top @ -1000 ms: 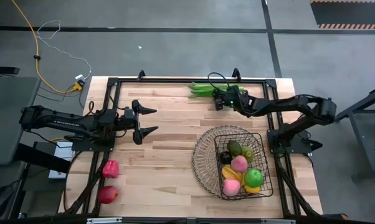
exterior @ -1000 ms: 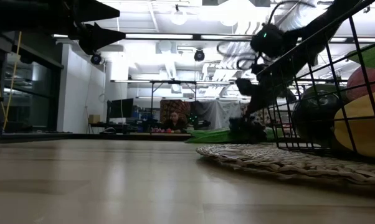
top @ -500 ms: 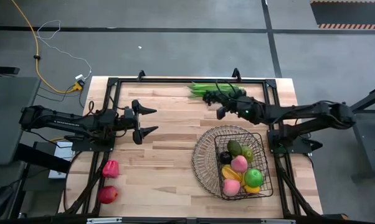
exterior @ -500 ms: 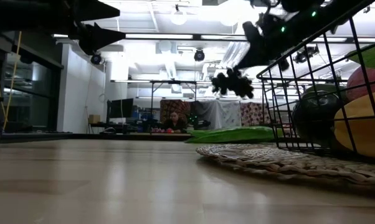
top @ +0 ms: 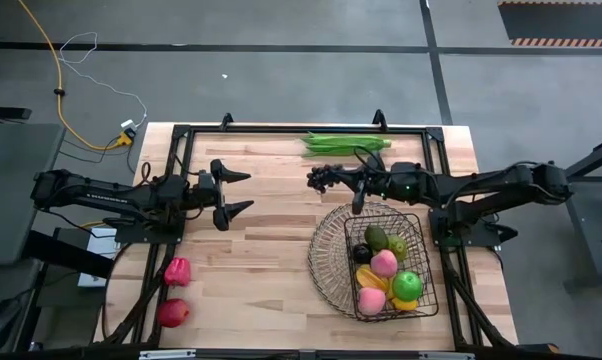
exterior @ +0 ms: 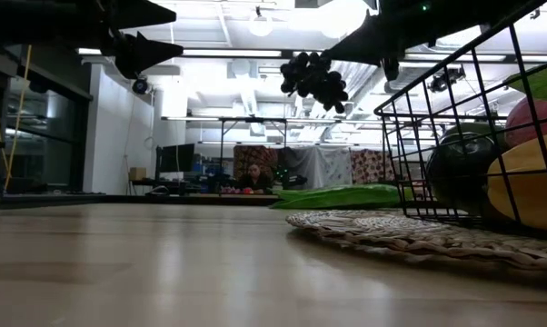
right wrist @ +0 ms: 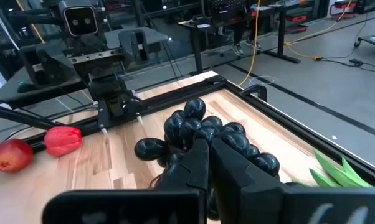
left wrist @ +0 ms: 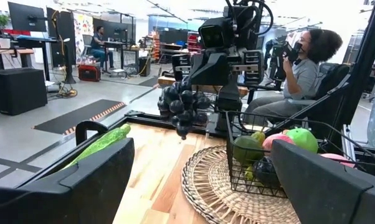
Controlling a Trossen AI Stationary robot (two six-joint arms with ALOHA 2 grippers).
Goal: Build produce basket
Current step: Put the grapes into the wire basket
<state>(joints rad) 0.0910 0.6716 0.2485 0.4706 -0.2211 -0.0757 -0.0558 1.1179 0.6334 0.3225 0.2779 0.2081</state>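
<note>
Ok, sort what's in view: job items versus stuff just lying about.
Job items: basket already holding fruit; dark grapes held aloft by the right gripper; corn in its green husk; red pepper; red apple.

Lying about: yellow cable on the floor; person seated beyond the table.

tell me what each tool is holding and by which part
The right tool is shut on the grapes, gripping the bunch at its stem end. The left tool is open, holding nothing.

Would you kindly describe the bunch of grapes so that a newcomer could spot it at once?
Start at the wire basket on the table's right half. Just past its far rim, the right gripper holds the grapes in the air, jaws shut on them. They are the only dark, knobbly cluster; the corn in its husk nearby lies flat.
</note>
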